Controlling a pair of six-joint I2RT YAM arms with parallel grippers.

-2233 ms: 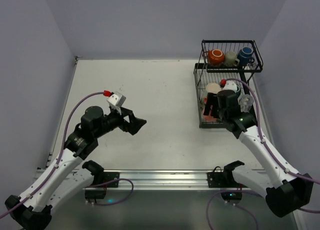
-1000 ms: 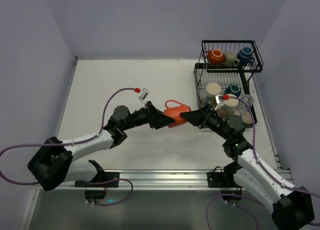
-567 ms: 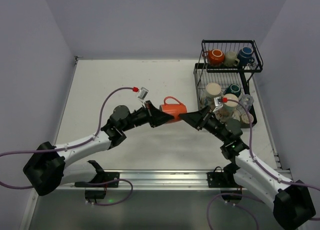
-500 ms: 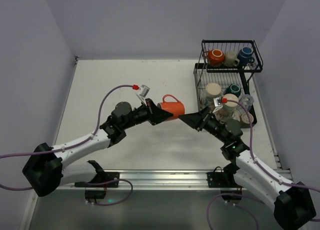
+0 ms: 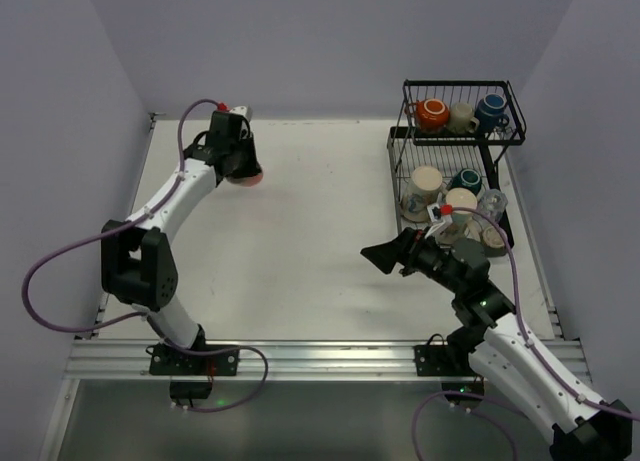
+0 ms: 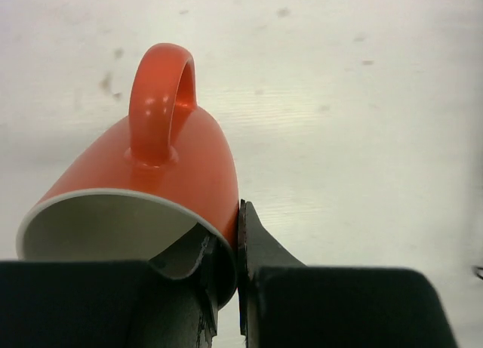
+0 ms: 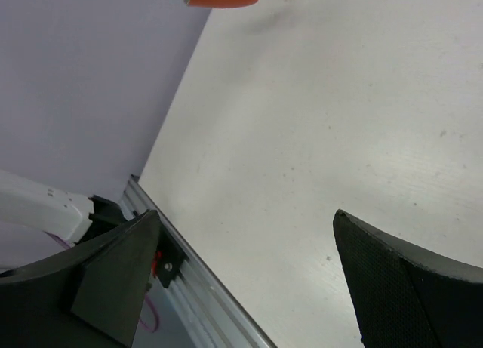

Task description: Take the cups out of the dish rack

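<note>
Dish rack (image 5: pixel 455 139): black wire, two tiers. I take it as the reference point.

Upper basket (image 5: pixel 457 83) carries three mugs in a row. An orange-red mug (image 5: pixel 432 113) is at its left end, a small cream mug (image 5: pixel 461 117) in the middle and a dark blue mug (image 5: pixel 490 109) at its right end.

Lower tray (image 5: pixel 402 243): a large cream mug (image 5: pixel 425 184) sits on the rack's left side. A teal mug (image 5: pixel 466 178) is just beside it toward the rack's right, and a beige mug (image 5: pixel 462 201) stands in front of the teal one. More pieces lie in the tray's near right corner. They are partly hidden behind the right arm (image 5: pixel 500 326), so I cannot sort them.

One cup is out of the rack: an orange mug (image 6: pixel 173 167), well apart from the rack and far off to its left across the bench (image 5: pixel 320 201). The left arm (image 5: pixel 165 211) is stretched out to reach that spot.

Left pincer (image 6: pixel 224 231) is nipped tight on the mug's rim, one finger inside the bowl and the other pressed against the outer wall. The mug is tipped over, mouth toward the pincer and handle uppermost in the wrist view. Whether it touches the bench I cannot tell.

Right pincer (image 7: pixel 247 218) is near the rack's near left corner, pointing away from the rack. Its fingers are spread wide with nothing between them, and only bare bench shows in the gap.
</note>
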